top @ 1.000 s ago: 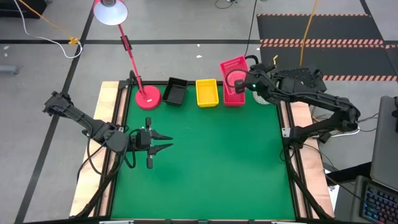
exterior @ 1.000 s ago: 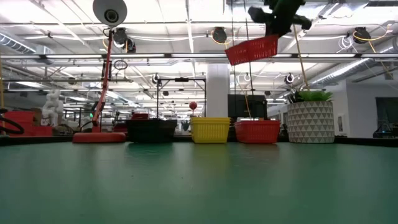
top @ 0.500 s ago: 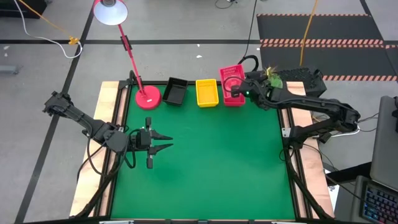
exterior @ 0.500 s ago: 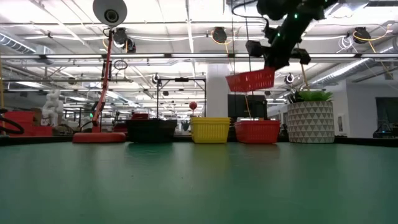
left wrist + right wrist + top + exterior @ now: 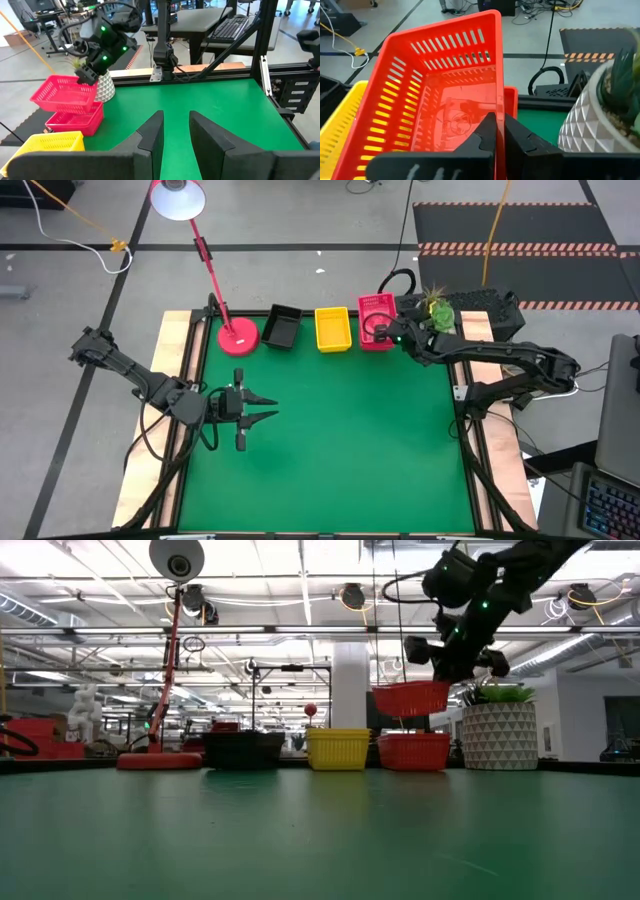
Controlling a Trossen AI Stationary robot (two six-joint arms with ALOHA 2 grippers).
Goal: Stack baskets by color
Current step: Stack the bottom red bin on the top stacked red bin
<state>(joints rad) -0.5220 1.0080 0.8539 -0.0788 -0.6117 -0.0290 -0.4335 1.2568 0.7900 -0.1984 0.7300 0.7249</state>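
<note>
Baskets sit in a row along the far edge of the green table (image 5: pixel 330 440): black basket stack (image 5: pixel 282 326) just right of the red lamp base (image 5: pixel 238 334), yellow basket stack (image 5: pixel 333 329) in the middle, red-pink basket on the table (image 5: pixel 413 751) at the right end, w/ the white plant pot (image 5: pixel 499 735) just beside it on the right. Can't tell how many are nested in each stack. Another red-pink basket, the held one (image 5: pixel 410 698), hangs in the air directly above the red-pink one on the table, roughly level, w/ a clear gap between them in the low view, not touching. Right gripper (image 5: pixel 499 131) is pinched tight on that held basket's side wall; right wrist view shows one finger inside the wall, one outside, jaws nearly together w/ only the thin plastic between. Right arm reaches in from the table's right side, over the plant pot area. Left gripper (image 5: pixel 262 408) hovers over the left part of the mat, well apart from the baskets, fingers partly spread w/ nothing between them; left wrist view looks past its fingers (image 5: pixel 152 131) across the table toward the right arm and the red-pink pair. Lamp stem leans back off the table to the lamp head (image 5: pixel 178 198).
</note>
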